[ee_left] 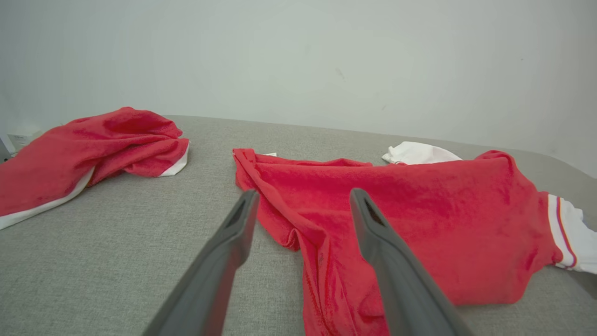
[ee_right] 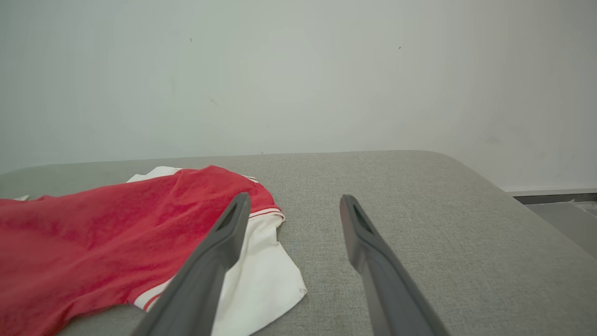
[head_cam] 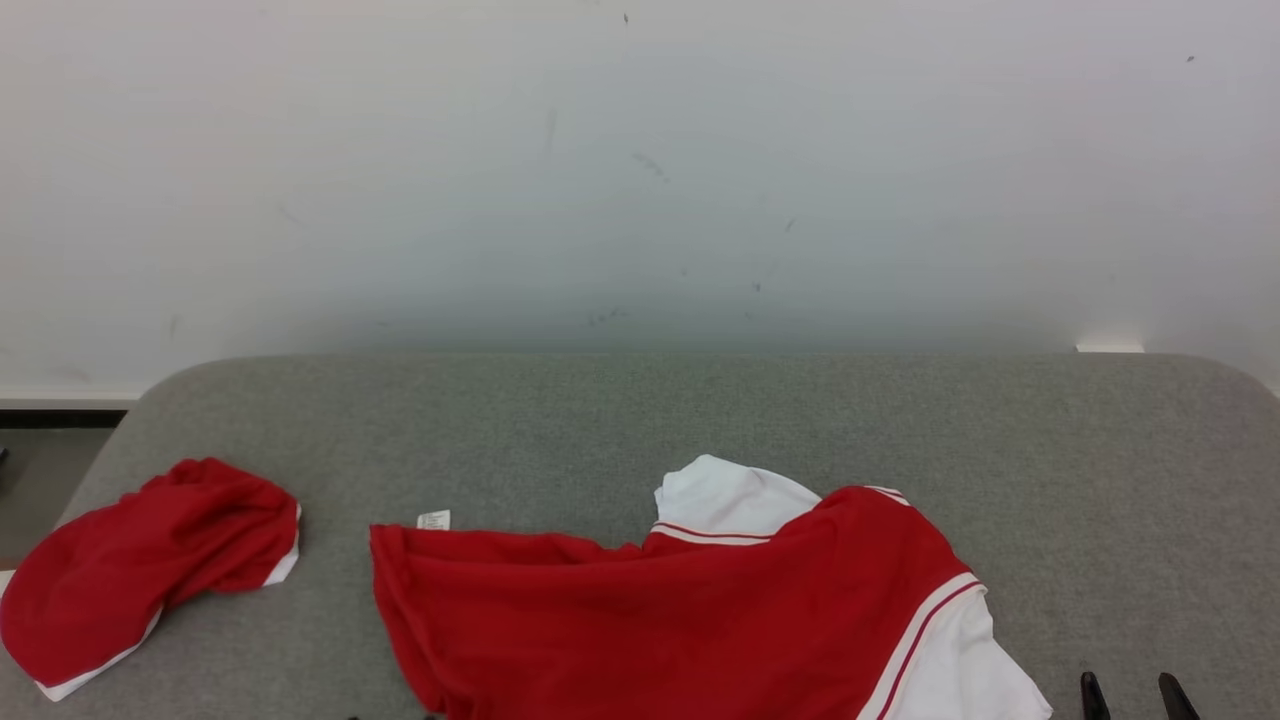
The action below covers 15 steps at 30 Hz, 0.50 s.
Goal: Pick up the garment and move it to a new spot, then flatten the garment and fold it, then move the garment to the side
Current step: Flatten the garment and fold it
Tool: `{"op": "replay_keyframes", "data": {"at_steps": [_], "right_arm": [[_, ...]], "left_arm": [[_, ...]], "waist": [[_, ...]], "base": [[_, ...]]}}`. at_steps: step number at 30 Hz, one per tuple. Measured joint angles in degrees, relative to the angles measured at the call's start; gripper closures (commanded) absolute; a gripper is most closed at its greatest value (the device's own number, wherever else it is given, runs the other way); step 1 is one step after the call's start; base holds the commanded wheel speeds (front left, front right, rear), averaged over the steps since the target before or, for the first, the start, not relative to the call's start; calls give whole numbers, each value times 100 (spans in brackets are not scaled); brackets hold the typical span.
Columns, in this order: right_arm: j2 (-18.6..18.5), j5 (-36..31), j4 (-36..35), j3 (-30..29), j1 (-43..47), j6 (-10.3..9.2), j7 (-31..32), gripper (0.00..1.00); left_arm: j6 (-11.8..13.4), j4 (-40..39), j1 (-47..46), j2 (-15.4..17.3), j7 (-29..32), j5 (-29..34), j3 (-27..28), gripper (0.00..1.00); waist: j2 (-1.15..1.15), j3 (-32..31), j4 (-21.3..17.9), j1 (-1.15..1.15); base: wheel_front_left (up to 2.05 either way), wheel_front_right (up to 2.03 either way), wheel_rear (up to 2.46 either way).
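A red garment [head_cam: 680, 610] with white sleeves and red-striped trim lies crumpled on the grey table, near its front edge. A white label shows at its left corner. In the left wrist view my left gripper [ee_left: 303, 193] hovers open over the garment [ee_left: 419, 210] at its left hem, with nothing between the fingers. My right gripper [ee_right: 295, 197] is open too, just right of the garment's [ee_right: 93, 233] white sleeve [ee_right: 261, 280]. Its two fingertips show at the head view's lower right as the right gripper [head_cam: 1130, 682], apart from the cloth.
A second red cloth [head_cam: 150, 560] with a white edge lies bunched at the table's left end. The grey fabric-covered table [head_cam: 700, 420] has rounded corners and stands against a pale wall [head_cam: 640, 180]. Floor shows past its left end [head_cam: 40, 480].
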Motion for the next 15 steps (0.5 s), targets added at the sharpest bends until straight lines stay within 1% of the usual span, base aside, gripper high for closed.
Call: {"op": "replay_keyframes", "data": {"at_steps": [4, 7, 8, 13, 15], "right_arm": [[-52, 86, -89, 46, -76, 0, 0, 0], [-226, 112, -63, 92, -160, 0, 0, 0], [-300, 110, 0, 123, -214, 0, 34, 0], [-637, 46, 401, 194, -561, 0, 714, 0], [-709, 31, 583, 268, -675, 0, 1050, 0]], "left_arm": [[-51, 88, -15, -14, 0, 88, -142, 0], [-164, 492, -27, -13, 21, 194, -435, 0], [-218, 575, -68, -12, 120, 258, -543, 0], [-435, 715, -227, 47, 846, 341, -1087, 0], [-464, 749, -237, 62, 1070, 331, -1229, 0]], "waist": [[0, 17, -9, 0], [0, 37, -12, 0], [0, 46, -15, 0], [0, 117, -31, 0], [0, 160, -27, 0]], "base": [[0, 0, 0], [0, 0, 0], [0, 0, 0], [0, 0, 0], [0, 0, 0]]}}
